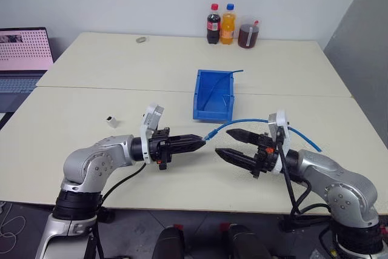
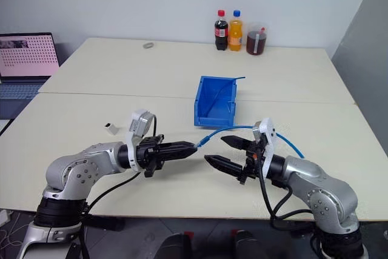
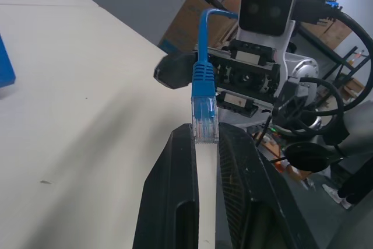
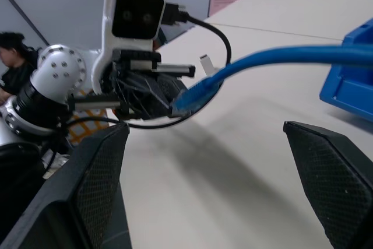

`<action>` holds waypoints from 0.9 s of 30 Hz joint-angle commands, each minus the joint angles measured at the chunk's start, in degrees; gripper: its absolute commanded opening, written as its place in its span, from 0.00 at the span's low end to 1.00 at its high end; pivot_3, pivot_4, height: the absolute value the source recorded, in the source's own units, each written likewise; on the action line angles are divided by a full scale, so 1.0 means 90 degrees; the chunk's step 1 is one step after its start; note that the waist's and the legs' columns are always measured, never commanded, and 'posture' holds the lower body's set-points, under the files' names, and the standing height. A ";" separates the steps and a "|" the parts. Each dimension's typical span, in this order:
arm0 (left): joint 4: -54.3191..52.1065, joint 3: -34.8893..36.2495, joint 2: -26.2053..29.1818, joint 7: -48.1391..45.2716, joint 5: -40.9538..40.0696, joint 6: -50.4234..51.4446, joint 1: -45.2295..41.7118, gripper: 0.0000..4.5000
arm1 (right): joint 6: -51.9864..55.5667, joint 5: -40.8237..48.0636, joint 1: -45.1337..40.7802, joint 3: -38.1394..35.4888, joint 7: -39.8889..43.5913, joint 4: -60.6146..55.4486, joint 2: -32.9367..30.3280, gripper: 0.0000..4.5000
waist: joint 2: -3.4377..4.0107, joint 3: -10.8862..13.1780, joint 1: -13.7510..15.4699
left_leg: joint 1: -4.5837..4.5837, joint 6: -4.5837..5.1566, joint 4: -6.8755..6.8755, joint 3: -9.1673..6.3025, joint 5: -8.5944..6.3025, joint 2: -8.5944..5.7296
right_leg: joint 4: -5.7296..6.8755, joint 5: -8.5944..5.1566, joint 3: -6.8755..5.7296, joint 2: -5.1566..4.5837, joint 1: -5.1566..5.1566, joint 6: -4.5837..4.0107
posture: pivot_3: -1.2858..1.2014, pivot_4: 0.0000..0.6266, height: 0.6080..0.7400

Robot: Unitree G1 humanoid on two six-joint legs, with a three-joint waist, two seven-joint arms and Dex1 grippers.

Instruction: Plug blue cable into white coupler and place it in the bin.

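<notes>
Left gripper [image 1: 202, 144], fingers pointing toward the robot's right above the table [image 1: 91, 98], clenched on the clear plug at the end of the blue cable [image 1: 242, 122]; in the left wrist view the plug [image 3: 204, 122] sits pinched between the two fingertips, its nose buried in the grip and its blue boot sticking out; from there the cable arcs over the right gripper [image 1: 233, 142], whose jaws stand wide and hold nothing, and trails down to the table on the robot's right; the white coupler [image 1: 111, 121] lies on the table beyond the left arm, well apart from both grippers and not yet picked up; the bin [image 1: 213, 95] stands open-topped behind the two grippers, near the middle of the table, a thin blue strand resting across it; two drink bottles [image 1: 228, 25] and a jug of dark drink stand at the far edge and a laptop [image 1: 21, 53] at the far left; step in hand, by judgement: securing the plug before mating; to do it well, the plug's nose should be freed to protrude from the fingers, perhaps by passing the cable to the free gripper with a hold on the boot, so the other can fetch the coupler and present its socket squarely in line with the plug
</notes>
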 commanded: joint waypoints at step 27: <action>-0.0271 0.0069 0.0116 -0.0107 -0.0160 0.0043 0.0122 0.05 | 0.0310 0.0922 -0.0823 0.0438 0.0579 0.0431 -0.0122 0.09 | 0.0002 0.0001 0.0000 | -0.0001 0.0000 -0.0002 0.0002 0.0000 0.0000 | -0.0002 -0.0001 0.0001 0.0000 -0.0002 -0.0002 | 0.52 0.24 1.00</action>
